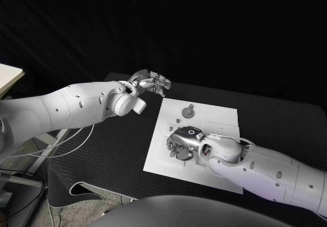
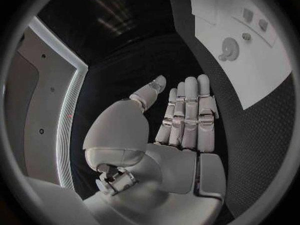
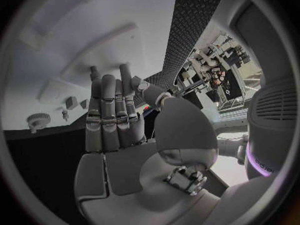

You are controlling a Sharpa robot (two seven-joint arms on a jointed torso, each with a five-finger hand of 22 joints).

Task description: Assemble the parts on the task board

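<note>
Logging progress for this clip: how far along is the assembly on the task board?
Early, by the look of it. A grey gear lies on the task board near its far edge; whether it is seated is unclear. The right hand hovers palm-down over the board's middle, fingers curled and most likely holding something. The left hand waits open off the board's far corner. Small parts remain by the gear.

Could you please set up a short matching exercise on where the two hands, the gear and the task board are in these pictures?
Things:
1. left hand
2. right hand
3. gear
4. task board

Places:
A. lying on the board's far part
B. in the middle of the black table
C. over the table, beyond the board's far left corner
D. over the board's middle

Pairs: 1-C, 2-D, 3-A, 4-B
</note>
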